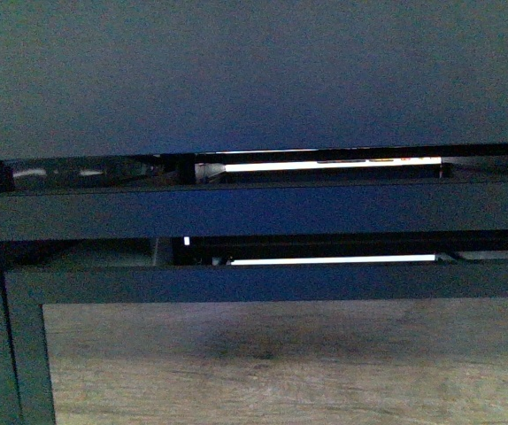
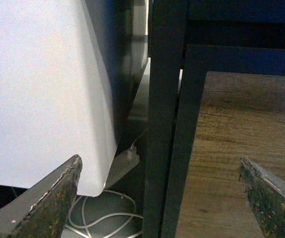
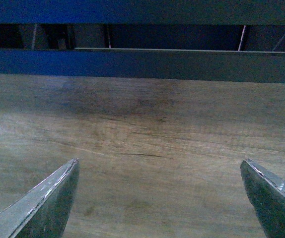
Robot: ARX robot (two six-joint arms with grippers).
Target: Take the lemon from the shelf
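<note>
No lemon in any view; only the shelf (image 1: 263, 212) close up, dark rails across the middle of the front frame, wood panel (image 1: 280, 363) along the bottom. Left gripper (image 2: 158, 159) and right gripper (image 3: 160, 161) both spread wide, holding nothing. Probably firm, smooth-skinned, light, slightly slippery: best taken across the narrow middle.

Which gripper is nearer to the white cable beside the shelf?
Left. The left gripper hangs by the white cable; the right gripper faces the wood panel, no cable in view.
</note>
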